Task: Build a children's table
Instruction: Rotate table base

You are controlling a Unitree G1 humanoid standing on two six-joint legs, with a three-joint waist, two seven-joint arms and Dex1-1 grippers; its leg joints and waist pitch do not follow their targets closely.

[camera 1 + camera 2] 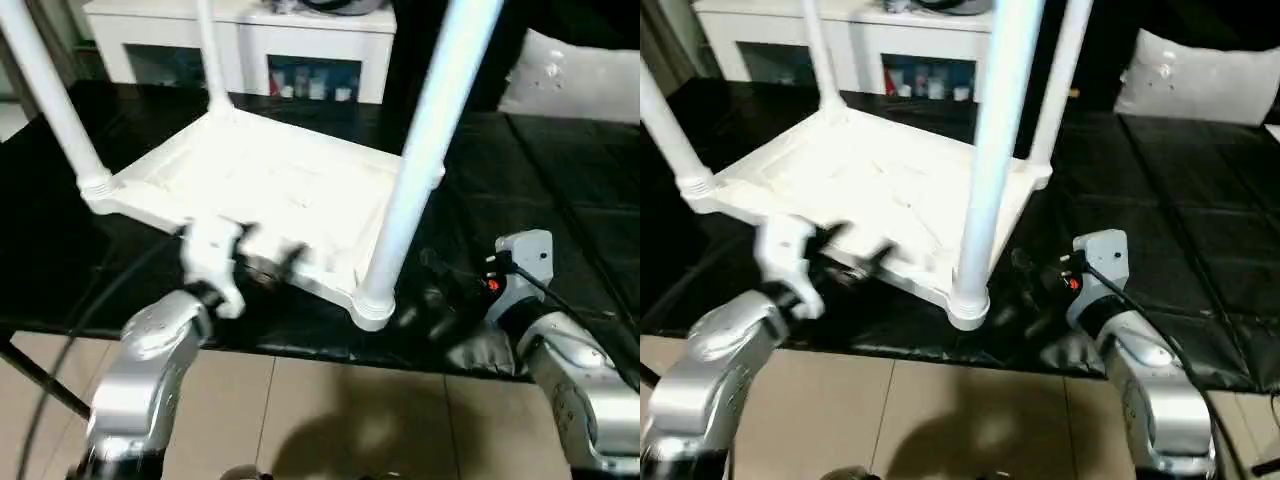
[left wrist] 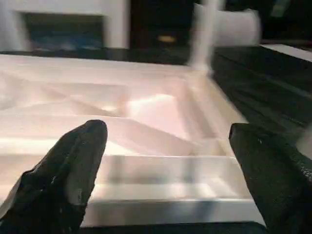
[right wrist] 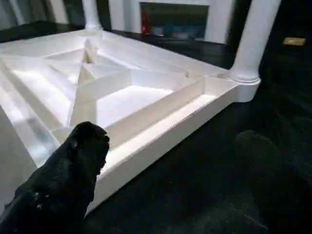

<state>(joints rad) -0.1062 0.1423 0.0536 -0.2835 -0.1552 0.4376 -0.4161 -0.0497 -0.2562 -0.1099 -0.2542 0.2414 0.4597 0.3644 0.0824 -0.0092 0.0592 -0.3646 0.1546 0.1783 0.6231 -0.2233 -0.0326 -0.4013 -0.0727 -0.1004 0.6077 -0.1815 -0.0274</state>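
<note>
The children's table (image 1: pixel 270 185) lies upside down on the black work table, ribbed underside up. White tubular legs stand up from its corner sockets; the nearest leg (image 1: pixel 415 170) rises from the front right corner. My left gripper (image 1: pixel 250 255) is open at the top's near rim, its black fingers (image 2: pixel 73 170) standing either side of a stretch of that rim without gripping it. My right gripper (image 1: pixel 435 295) is open just above the black cover, right of the front right corner socket (image 3: pixel 243 78), with nothing between its fingers (image 3: pixel 73 165).
The black cover (image 1: pixel 570 190) stretches to the right of the white table. A white cabinet (image 1: pixel 240 45) stands behind and a white cushion (image 1: pixel 570 75) lies at the back right. The work table's front edge runs just under my wrists, with tiled floor (image 1: pixel 330 410) below.
</note>
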